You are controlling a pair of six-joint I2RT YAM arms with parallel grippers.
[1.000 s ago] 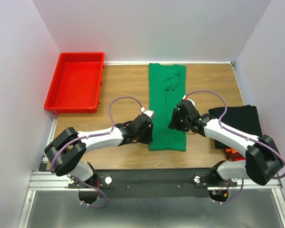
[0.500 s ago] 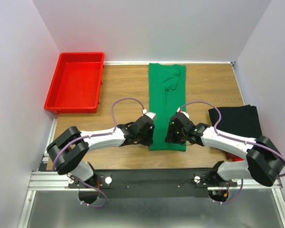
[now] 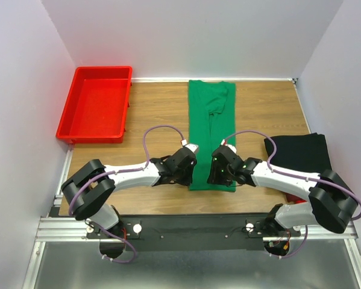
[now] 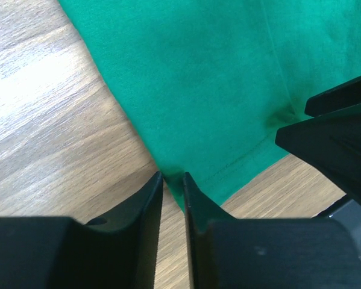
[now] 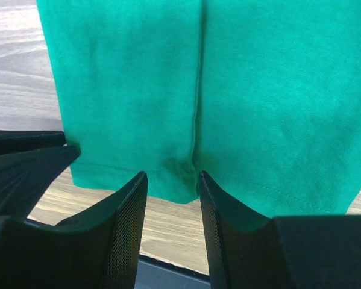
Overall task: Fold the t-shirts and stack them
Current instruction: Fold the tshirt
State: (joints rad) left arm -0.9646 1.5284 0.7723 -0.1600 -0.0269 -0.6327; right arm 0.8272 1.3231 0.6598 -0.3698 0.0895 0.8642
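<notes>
Currently, the green t-shirt [image 3: 211, 138] is lying in the centre of the bench [image 3: 156, 114] as a long narrow strip, sides already folded in, running from the far edge toward the near edge. The step in hand is judged to be the crosswise fold: gripping the near hem [image 5: 246, 195] so that it can be carried toward the far end.

The left hand [image 4: 172, 189] is sitting at the hem's near-left corner. Its fingers are standing close together with a puckered sliver of green cloth between them, so it appears to be clamping that corner. The right hand [image 5: 171, 192] is straddling the hem further right, at the lengthwise fold line. Its fingers are standing apart, and the small ridge of cloth between them is not visibly pinched.

The next move is calling for the right hand to grip the hem first, then for both hands to lift evenly and travel far together — uneven height would skew the fold. A folded black t-shirt [image 3: 301, 153] is lying at the right of the bench, well apart — the likely stacking place.
</notes>
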